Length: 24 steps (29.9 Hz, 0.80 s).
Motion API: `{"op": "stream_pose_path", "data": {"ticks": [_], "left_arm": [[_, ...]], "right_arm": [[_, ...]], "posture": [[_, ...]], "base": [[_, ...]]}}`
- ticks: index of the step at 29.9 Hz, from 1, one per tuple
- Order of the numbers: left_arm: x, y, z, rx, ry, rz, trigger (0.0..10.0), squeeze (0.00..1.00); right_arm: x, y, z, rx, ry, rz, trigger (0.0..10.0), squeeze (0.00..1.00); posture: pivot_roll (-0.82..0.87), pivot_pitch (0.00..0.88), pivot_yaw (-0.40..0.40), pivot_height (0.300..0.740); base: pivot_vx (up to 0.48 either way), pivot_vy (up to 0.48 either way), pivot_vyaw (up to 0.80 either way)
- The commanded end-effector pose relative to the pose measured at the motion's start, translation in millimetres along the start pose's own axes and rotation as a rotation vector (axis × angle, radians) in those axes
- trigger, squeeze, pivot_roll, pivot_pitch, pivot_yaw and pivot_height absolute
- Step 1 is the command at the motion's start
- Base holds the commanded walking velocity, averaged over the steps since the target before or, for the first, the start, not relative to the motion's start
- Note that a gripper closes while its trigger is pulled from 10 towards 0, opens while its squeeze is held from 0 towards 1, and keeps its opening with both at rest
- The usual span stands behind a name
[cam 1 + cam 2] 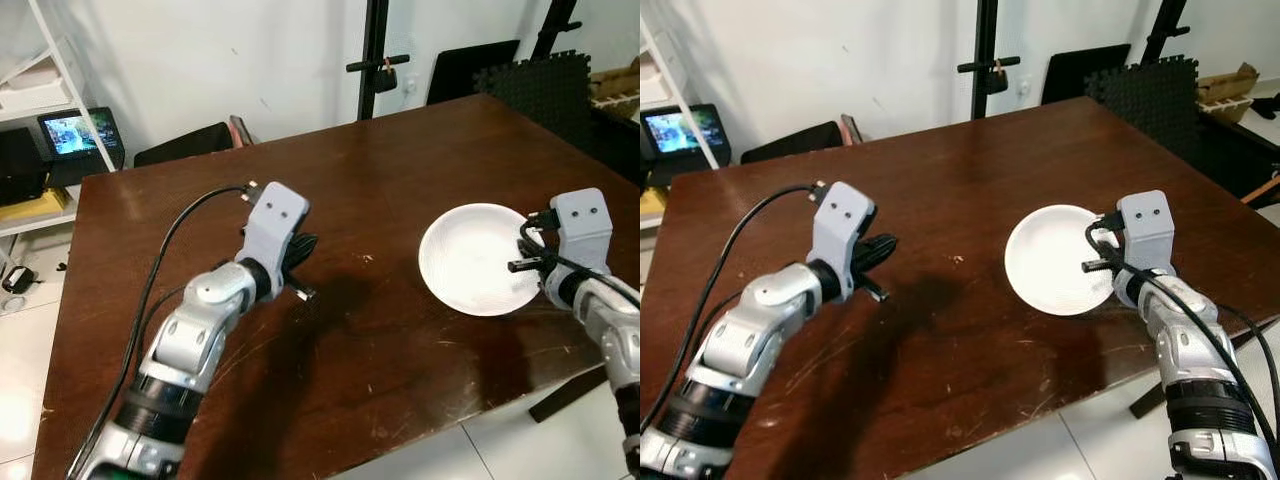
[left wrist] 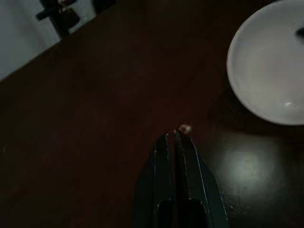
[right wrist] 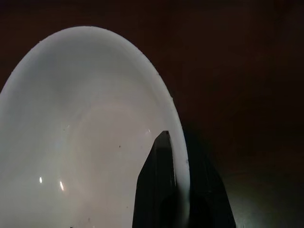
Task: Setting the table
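One white plate (image 1: 478,258) is all the setting there is so far on the dark wooden table (image 1: 380,150); from where the robot stands it lies at about two o'clock, toward the right side and not far from the near edge. The right gripper (image 3: 176,142) has it by the rim: in the right wrist view one black finger lies inside the dish and the other outside, the white edge pinched between them, and in the head views the gripper sits at the plate's three o'clock side. Whether the plate rests flat or is lifted a touch on that side I cannot tell. The left gripper (image 2: 173,137) hovers over bare wood at roughly ten o'clock, well apart from the plate, its two fingers pressed together on nothing; a tiny pale crumb (image 2: 185,128) lies on the wood just past their tips. No cutlery, glass or second plate is anywhere on the tabletop. I'd judge the job barely begun: the first plate is at or near its place and has yet to be let go, and everything else for the setting is yet to be fetched.
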State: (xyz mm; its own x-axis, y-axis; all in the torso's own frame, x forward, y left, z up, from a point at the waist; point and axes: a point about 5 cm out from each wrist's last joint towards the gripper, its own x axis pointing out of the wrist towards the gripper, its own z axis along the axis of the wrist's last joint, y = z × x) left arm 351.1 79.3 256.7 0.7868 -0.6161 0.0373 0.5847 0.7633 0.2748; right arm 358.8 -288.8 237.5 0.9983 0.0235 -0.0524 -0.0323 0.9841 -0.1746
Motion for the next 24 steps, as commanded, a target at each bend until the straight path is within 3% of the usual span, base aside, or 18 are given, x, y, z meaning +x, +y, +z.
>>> {"op": "stream_pose_path", "data": {"ticks": [1,2,9,10,11,12,13,17,18,19,20,21,24], "left_arm": [[-0.9,1.0,-7.1,0.005,0.027,-0.006,10.0,0.0],[1.0,2.0,-2.8,0.01,0.013,-0.004,10.0,0.0],[1.2,3.1,4.3,0.011,-0.015,-0.018,10.0,0.0],[1.4,3.5,4.0,0.01,-0.015,-0.02,10.0,0.0],[1.6,3.3,3.6,0.011,-0.015,-0.021,10.0,0.0],[1.7,3.2,3.3,0.011,-0.015,-0.022,10.0,0.0],[1.9,2.6,3.0,0.009,-0.015,-0.023,10.0,0.0],[2.2,0.7,2.2,0.007,-0.016,-0.026,10.0,0.0],[2.4,0.0,2.0,0.007,-0.017,-0.028,10.0,0.0],[2.4,0.0,1.9,0.006,-0.018,-0.029,10.0,0.0],[2.4,0.0,1.9,0.005,-0.018,-0.029,10.0,0.0],[2.2,0.4,2.0,0.005,-0.018,-0.024,10.0,0.0],[2.0,0.7,2.0,0.0,-0.02,-0.017,10.0,0.0]], "right_arm": [[0.1,0.4,-10.5,0.043,0.039,0.001,10.0,0.0],[4.2,-5.9,-11.9,0.129,0.044,-0.06,10.0,0.0],[4.0,-32.3,-14.9,0.298,0.098,-0.235,10.0,0.0],[3.2,-35.0,-14.4,0.311,0.095,-0.246,10.0,0.26],[2.6,-37.4,-14.2,0.336,0.093,-0.258,10.0,0.84],[2.4,-38.5,-14.1,0.35,0.091,-0.263,10.0,0.84],[2.8,-38.7,-12.8,0.368,0.076,-0.262,10.0,1.0],[4.5,-39.0,-6.5,0.407,0.023,-0.254,10.0,1.0],[4.9,-40.7,2.7,0.38,-0.042,-0.261,10.0,1.0],[4.7,-41.1,9.7,0.364,-0.083,-0.259,10.0,0.13],[4.4,-41.2,14.2,0.354,-0.109,-0.257,10.0,0.13],[1.9,-42.7,26.5,0.289,-0.184,-0.279,10.0,0.0],[0.7,-40.7,35.3,0.254,-0.233,-0.291,10.0,0.0]], "posture": [[-0.03,0.171,0.176,0.74],[-0.02,0.17,0.176,0.74],[-0.02,0.17,0.17,0.74],[-0.02,0.17,0.17,0.74],[-0.02,0.17,0.168,0.74],[-0.02,0.17,0.168,0.74],[-0.02,0.17,0.168,0.74],[-0.02,0.172,0.168,0.74],[-0.02,0.172,0.168,0.74],[-0.02,0.172,0.168,0.74],[-0.02,0.172,0.168,0.74],[-0.02,0.173,0.167,0.74],[-0.03,0.174,0.167,0.74]], "base": [[0.0,0.0,0.0],[0.0,0.0,0.0],[0.0,0.0,0.0],[0.0,0.0,0.0],[0.0,0.0,0.0],[0.0,0.0,0.0],[0.0,0.0,0.0],[0.0,0.0,0.0],[0.0,0.0,0.0],[0.0,0.0,0.0],[0.0,0.0,0.0],[0.0,0.0,0.0],[0.0,0.0,0.0]]}}
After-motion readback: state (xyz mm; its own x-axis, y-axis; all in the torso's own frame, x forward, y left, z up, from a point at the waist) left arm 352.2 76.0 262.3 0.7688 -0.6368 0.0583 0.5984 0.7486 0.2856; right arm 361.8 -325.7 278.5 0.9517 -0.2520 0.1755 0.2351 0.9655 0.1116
